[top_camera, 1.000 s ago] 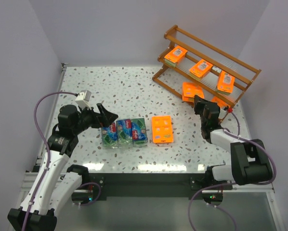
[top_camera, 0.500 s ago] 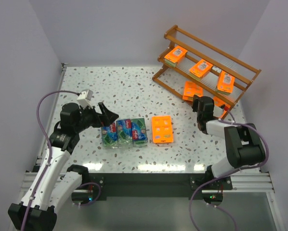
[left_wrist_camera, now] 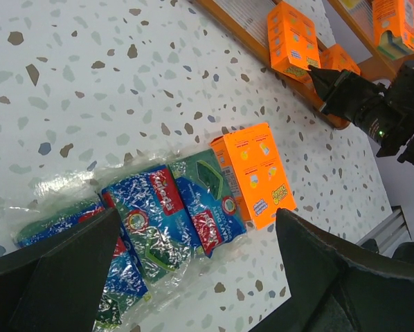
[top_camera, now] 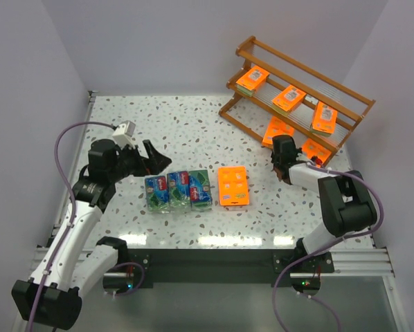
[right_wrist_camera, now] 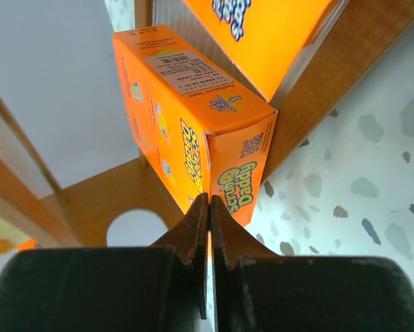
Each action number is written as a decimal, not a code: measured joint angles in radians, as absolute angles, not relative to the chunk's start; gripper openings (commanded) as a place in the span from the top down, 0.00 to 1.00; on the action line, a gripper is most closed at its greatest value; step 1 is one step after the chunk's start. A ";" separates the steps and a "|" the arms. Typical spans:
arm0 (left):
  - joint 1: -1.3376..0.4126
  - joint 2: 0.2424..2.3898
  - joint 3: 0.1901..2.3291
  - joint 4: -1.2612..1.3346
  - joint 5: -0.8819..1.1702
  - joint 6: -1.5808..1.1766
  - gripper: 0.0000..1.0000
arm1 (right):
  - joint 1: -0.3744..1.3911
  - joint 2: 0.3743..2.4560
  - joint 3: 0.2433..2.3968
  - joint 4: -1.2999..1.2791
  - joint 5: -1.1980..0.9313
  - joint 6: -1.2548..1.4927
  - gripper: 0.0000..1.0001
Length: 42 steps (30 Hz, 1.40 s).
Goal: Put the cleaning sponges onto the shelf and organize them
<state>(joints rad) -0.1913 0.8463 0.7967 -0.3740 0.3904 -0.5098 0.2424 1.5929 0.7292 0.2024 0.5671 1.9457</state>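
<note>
Sponge packs near the arms lie on the counter (top_camera: 124, 124): three green-and-blue sponge packs (top_camera: 178, 190) side by side, and one orange sponge pack (top_camera: 233, 185) just beside them. The left fingers (left_wrist_camera: 61, 270) hang spread wide by the green ones, holding nothing. Farther off, the right fingers (right_wrist_camera: 196, 232) are pressed together and empty, tips at the corner of an orange box (right_wrist_camera: 193, 117) low on the shelf (top_camera: 304, 71). Five orange packs (top_camera: 288, 98) sit on the shelf, so I think four packs are left. Both wrist views show those tips so close to the box.
</note>
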 measured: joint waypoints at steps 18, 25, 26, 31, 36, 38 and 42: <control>-0.191 0.924 0.867 -0.380 0.393 -0.500 0.00 | 0.262 1.714 0.852 0.134 0.661 2.004 0.76; -0.191 0.922 0.867 -0.378 0.393 -0.501 0.00 | 0.280 1.731 0.840 0.233 0.614 1.999 0.47; -0.191 0.918 0.866 -0.378 0.393 -0.501 0.00 | 0.284 1.731 0.839 0.253 0.607 1.997 0.45; -0.191 0.872 0.847 -0.363 0.393 -0.505 0.00 | 0.296 1.726 0.834 0.313 0.558 1.966 0.37; -0.191 0.826 0.818 -0.361 0.389 -0.507 0.00 | 0.296 1.642 0.782 0.300 0.485 1.917 0.33; -0.191 0.807 0.803 -0.360 0.388 -0.513 0.00 | 0.296 1.565 0.743 0.274 0.448 1.877 0.32; -0.191 0.771 0.778 -0.359 0.385 -0.521 0.00 | 0.293 1.366 0.662 0.209 0.360 1.742 0.30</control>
